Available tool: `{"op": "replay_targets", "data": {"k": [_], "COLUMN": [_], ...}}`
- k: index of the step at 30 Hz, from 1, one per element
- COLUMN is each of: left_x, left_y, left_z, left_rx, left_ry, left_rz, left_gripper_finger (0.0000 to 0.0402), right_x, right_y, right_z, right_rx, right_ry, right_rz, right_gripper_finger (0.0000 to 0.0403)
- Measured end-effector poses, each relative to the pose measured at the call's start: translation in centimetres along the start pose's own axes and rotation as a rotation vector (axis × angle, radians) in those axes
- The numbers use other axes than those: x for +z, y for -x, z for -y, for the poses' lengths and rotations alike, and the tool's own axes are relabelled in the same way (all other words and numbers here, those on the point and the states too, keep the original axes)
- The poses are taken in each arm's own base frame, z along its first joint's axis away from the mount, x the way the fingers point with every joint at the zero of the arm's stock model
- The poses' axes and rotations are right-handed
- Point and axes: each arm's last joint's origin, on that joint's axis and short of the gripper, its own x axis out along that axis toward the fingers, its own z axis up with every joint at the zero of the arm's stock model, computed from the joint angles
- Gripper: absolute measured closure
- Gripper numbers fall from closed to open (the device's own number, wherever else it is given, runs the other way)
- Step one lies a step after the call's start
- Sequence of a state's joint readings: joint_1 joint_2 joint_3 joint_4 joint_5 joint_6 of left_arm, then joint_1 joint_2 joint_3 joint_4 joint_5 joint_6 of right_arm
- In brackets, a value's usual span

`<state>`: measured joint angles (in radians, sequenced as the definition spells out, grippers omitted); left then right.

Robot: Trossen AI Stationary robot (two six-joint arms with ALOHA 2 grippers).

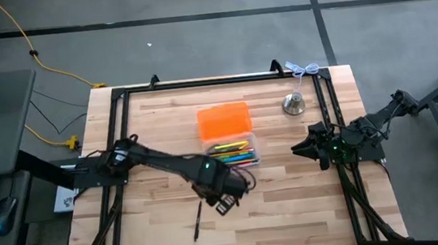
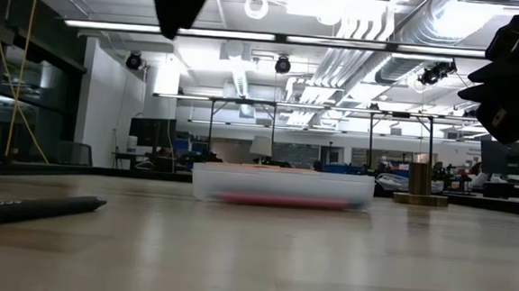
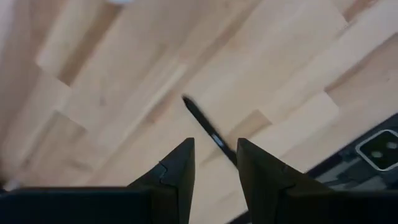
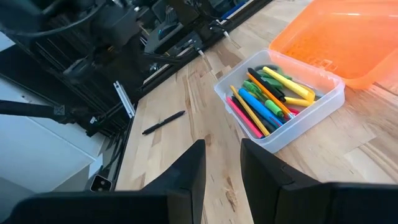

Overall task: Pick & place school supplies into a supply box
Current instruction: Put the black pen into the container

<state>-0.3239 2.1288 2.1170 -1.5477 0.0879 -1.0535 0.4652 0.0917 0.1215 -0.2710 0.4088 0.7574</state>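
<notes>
Black fingers of my left gripper (image 3: 214, 171) stand parted by a narrow gap with nothing between them, and the wrist view looks through that gap down at the black pen (image 3: 208, 130) lying bare on the wood. Seen from overhead, the left gripper (image 1: 228, 188) hangs above the table with the pen (image 1: 198, 222) toward seven o'clock from it, near but clear, and close to the supply box (image 1: 234, 152), which sits toward twelve o'clock of the gripper with its orange lid (image 1: 224, 121) folded back beyond it.

My right gripper (image 4: 222, 165) waits at the table's three o'clock edge, fingers a little apart and empty, facing the box (image 4: 311, 115) of coloured pens.

As I judge it, the pen is the last piece out, so the step is a clean pick. Its long axis runs roughly twelve to six o'clock on the table, leaning slightly toward one o'clock at the far end; which end is the tip I cannot tell. I would bring the left gripper over the pen's middle, turn the wrist so the fingers straddle the barrel across its length, widen the gap first, then descend until the tips nearly brush the wood before closing. Gripping mid-barrel should keep it level for the carry.
</notes>
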Motion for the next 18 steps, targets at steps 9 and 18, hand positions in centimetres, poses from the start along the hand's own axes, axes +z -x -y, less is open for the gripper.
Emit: {"op": "replay_targets", "data": {"k": [9, 18], "left_x": [-4.3, -6.9], "left_y": [-0.4, -1.3], "left_z": [2.4, 3.6], "left_rx": [-0.015, -0.016], "left_ry": [0.167, 0.327], "left_rz": [0.019, 0.069], "left_gripper_finger": [0.0253, 0.0253], "right_x": [0.0, -0.1], "right_y": [0.0, 0.0], "right_z": [0.0, -0.1], "right_rx": [0.002, 0.032], "right_ry": [0.017, 0.026], "right_rz": [-0.002, -0.03], "right_gripper_finger": [0.0325, 0.0325]}}
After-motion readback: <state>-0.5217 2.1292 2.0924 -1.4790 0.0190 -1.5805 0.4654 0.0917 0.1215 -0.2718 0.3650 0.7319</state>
